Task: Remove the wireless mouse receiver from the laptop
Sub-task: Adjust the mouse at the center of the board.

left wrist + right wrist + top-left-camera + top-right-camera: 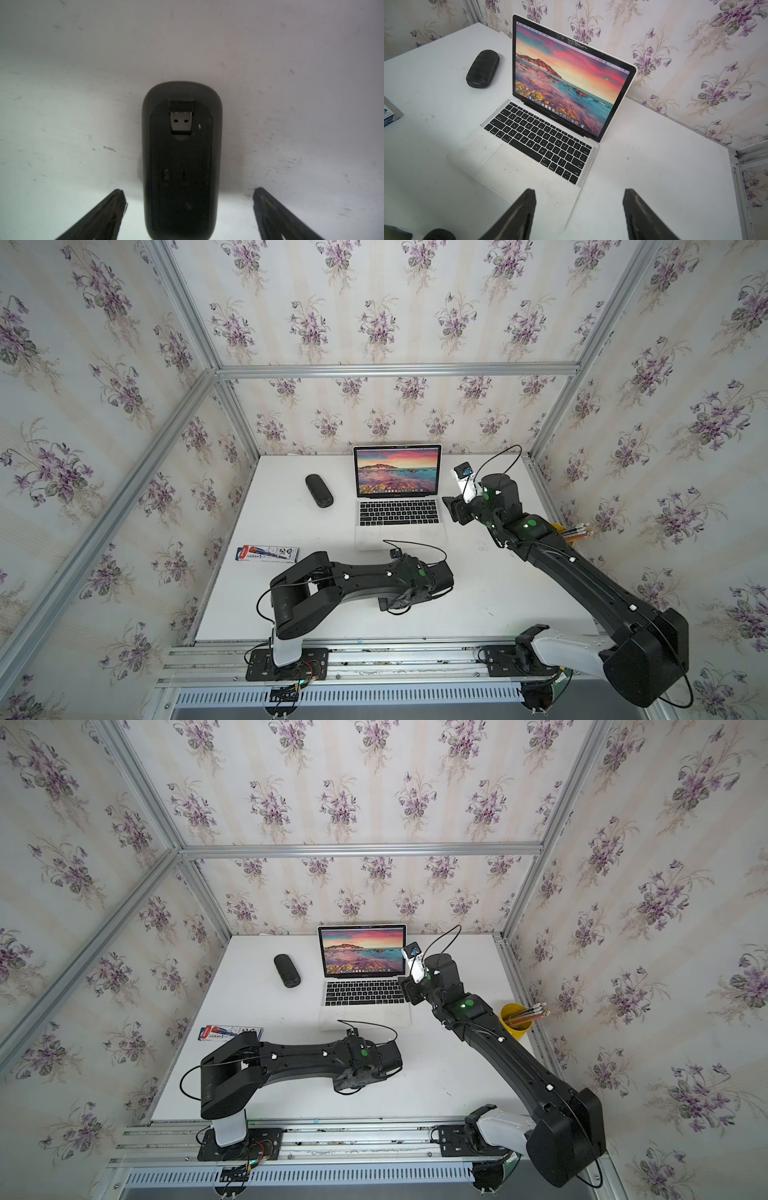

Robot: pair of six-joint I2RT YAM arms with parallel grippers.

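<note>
The laptop (500, 164) has a matt silver metal body and a glossy screen. The black case (482, 68) looks dull and faceted. The mouse (180, 166) is matt black plastic. The wireless mouse receiver (181, 122) shows a bright metal plug. The white table (62, 104) is matt and scuffed.

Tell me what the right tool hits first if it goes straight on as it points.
Probably the laptop: the open right tool aims at its front right corner, one finger over the palm rest, the other over the table beside it. Depth is unclear.
</note>
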